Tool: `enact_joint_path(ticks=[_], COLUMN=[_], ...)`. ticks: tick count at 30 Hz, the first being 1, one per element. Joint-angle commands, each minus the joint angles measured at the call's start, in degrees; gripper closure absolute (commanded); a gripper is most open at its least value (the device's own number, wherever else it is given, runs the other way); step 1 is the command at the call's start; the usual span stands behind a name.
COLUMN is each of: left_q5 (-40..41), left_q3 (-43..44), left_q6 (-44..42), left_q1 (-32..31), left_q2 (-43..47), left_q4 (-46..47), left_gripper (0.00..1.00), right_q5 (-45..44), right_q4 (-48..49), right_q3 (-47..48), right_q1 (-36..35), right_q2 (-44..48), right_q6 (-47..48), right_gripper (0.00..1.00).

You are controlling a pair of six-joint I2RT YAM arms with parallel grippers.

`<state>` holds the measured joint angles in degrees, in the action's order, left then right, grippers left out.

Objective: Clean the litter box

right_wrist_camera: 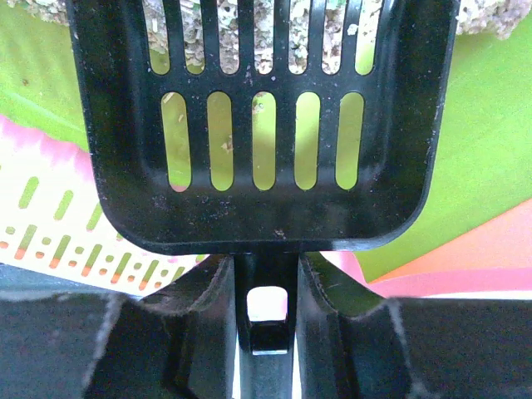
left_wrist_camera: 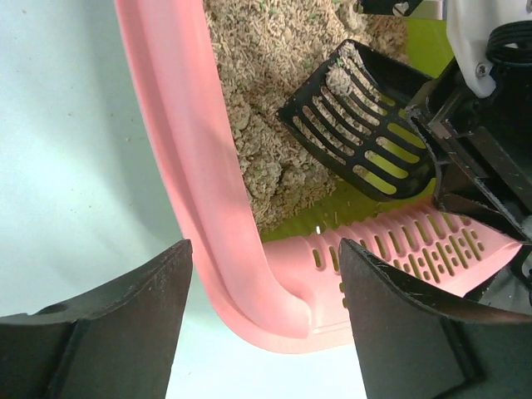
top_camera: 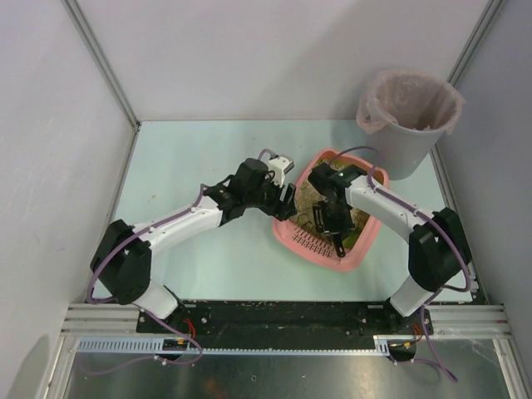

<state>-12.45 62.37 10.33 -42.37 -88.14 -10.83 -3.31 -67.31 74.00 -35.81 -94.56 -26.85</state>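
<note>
Pale green table (top_camera: 191, 158) carries pink litter box (top_camera: 345, 262) and grey bucket (top_camera: 407, 154)

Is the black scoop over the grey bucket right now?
No, the scoop is low over the litter box, gripped by the right tool; the bucket stands beyond the box's far corner.

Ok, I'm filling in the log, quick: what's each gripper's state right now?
The left gripper is open, astride the litter box rim.
The right gripper is shut on the scoop handle.
</note>
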Motion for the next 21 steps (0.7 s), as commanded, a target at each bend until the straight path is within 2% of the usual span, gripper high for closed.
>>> enact_joint_path(ticks=[1, 2, 3, 5, 6, 9, 14, 21], left_q5=[0.4, 0.4, 0.5, 0.6, 0.5, 0.6, 0.1, -0.5], left_q3=[-0.1, -0.1, -0.2, -0.3, -0.3, -0.3, -0.2, -0.2], left_q6=[-0.7, -0.7, -0.7, -0.7, -0.7, -0.7, -0.4, -1.0], left_q1=[-0.2, -0.3, -0.3, -0.3, -0.2, -0.2, -0.2, -0.3], left_q2=[3.2, 3.3, 3.5, 3.8, 4.1, 4.6, 4.6, 4.7], left_q4=[1.0, 1.0, 1.2, 1.1, 1.0, 1.0, 1.0, 1.2], left_gripper=[0.24, 0.24, 0.24, 0.24, 0.24, 0.23, 0.23, 0.23], right_q5=[-1.0, -2.7, -3.6, -6.3, -7.4, -11.2, -18.4, -31.0], right_q4=[7.1, 8.8, 9.4, 11.4, 11.8, 13.1, 16.5, 19.1], right_q3=[-3.6, -4.2, -5.3, -6.4, -7.5, -9.0, -11.3, -18.2], right_q1=[-0.8, -1.1, -1.5, -2.8, -3.2, -5.2, -9.5, -20.4], right_q2=[2.7, 2.9, 3.2, 5.0, 5.6, 9.5, 18.1, 27.0], right_q6=[-5.1, -5.8, -6.4, -8.2, -8.7, -10.7, -13.7, -22.3], right_gripper=[0.75, 0.74, 0.66, 0.58, 0.48, 0.35, 0.32, 0.34])
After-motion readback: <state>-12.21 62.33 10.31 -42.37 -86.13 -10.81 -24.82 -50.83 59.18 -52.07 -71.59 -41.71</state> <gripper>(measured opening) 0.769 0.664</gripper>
